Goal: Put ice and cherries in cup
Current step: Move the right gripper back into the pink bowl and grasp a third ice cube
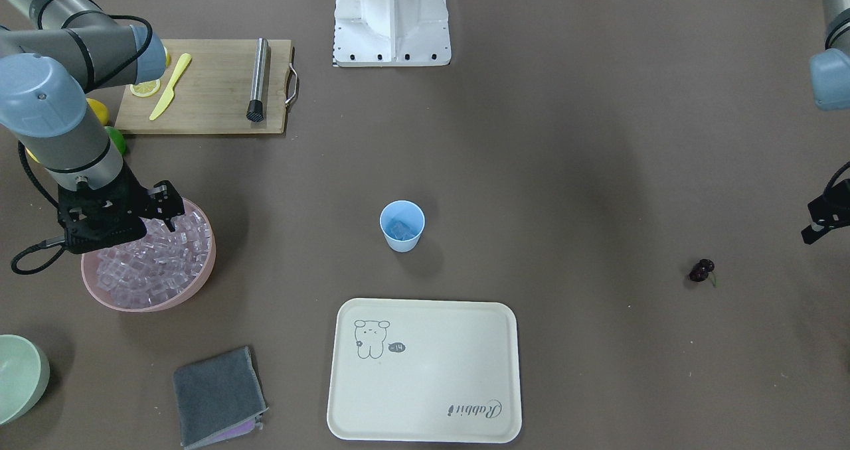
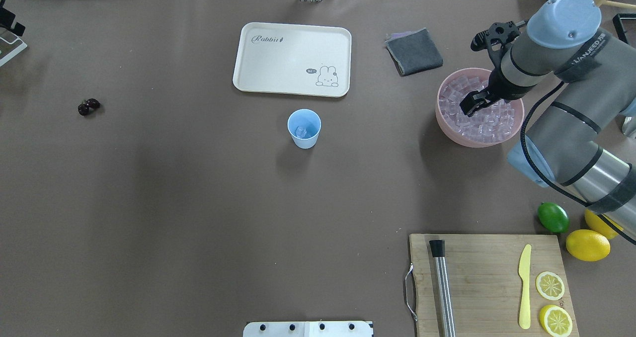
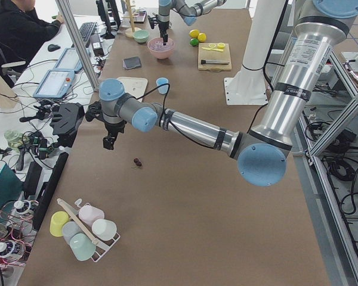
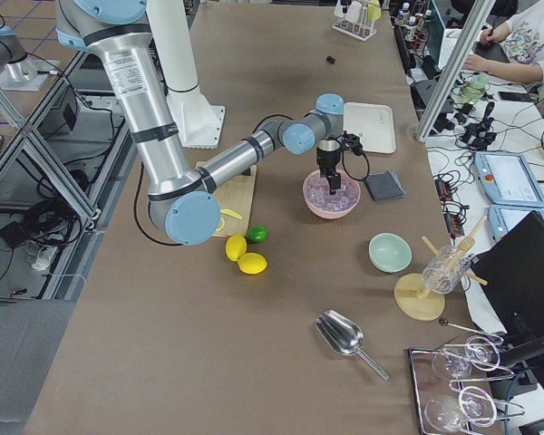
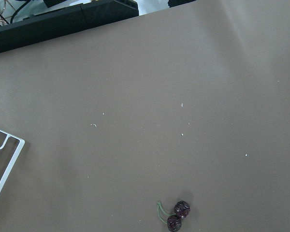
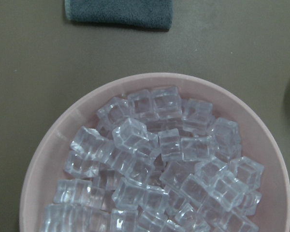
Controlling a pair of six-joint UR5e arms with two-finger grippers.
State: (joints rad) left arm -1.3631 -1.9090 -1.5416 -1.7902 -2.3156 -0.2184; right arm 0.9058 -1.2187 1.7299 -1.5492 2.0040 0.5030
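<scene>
Right gripper [image 2: 471, 104] poised over the bowl [image 2: 443, 123] of ice [image 6: 135, 135].
I have it low above the cubes for a pick; whether its fingers are parted or carry a cube, I cannot tell. The cup [image 1: 402, 241] at mid-table already shows ice. Cherries [image 1: 701, 270] lie far off by the left gripper [image 1: 822, 223], its opening likewise unclear.

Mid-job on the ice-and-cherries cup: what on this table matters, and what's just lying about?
Job: ice, pink bowl holding it, cherries, light-blue cup.
Lying about: cream tray, grey cloth, cutting board, yellow knife, metal muddler, lime, lemons, lemon slices, pale green bowl.
</scene>
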